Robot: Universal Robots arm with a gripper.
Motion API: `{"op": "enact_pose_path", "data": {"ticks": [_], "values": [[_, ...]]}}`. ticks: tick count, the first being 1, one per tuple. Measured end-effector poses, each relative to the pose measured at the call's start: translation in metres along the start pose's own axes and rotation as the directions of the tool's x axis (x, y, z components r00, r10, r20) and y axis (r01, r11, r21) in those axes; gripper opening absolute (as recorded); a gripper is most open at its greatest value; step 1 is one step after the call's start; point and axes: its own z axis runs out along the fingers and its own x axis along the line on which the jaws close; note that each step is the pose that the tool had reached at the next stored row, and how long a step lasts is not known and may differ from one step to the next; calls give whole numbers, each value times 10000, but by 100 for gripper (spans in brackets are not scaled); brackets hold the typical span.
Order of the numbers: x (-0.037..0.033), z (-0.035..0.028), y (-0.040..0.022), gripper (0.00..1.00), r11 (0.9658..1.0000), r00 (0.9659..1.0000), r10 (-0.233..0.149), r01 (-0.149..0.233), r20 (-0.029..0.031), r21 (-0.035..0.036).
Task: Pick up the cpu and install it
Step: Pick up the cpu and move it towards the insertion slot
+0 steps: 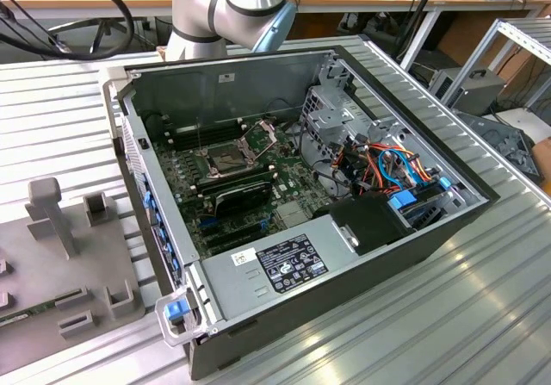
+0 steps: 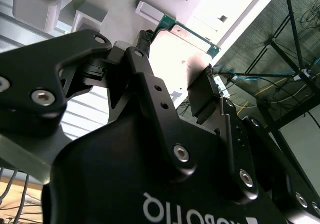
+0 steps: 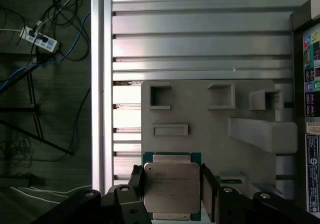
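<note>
Pinching the cpu [image 3: 172, 194] by two opposite edges with the tool [image 3: 172, 174], to judge from both wrist views; closed in against the green rim, one dark finger [image 3: 136, 184] on each side, not spread wide; contact itself hard to confirm beyond that. Located over the grey holder plate [image 3: 210, 108], at one end of it, on the ribbed tabletop [image 3: 200, 43] beside the open computer case [image 1: 370, 256]; cannot tell whether lifted clear or resting on the plate. Judged light, thin, stiff and fragile; smooth metal face, likely slippery under a loose grip; best taken by the bare edges as now, kept level, underside left untouched. Pointing straight down over the plate, judging by the first wrist view; grey arm joint [image 1: 232, 2] seen behind the case in the exterior view. Noted inside the case: dark socket [image 1: 225, 157] on the green board [image 1: 288, 191], hinged frame up.
</note>
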Motion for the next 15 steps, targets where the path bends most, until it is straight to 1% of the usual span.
{"op": "enact_pose_path", "data": {"ticks": [15], "values": [[2,-45,2,55,10000,10000,0,0,0,0]]}}
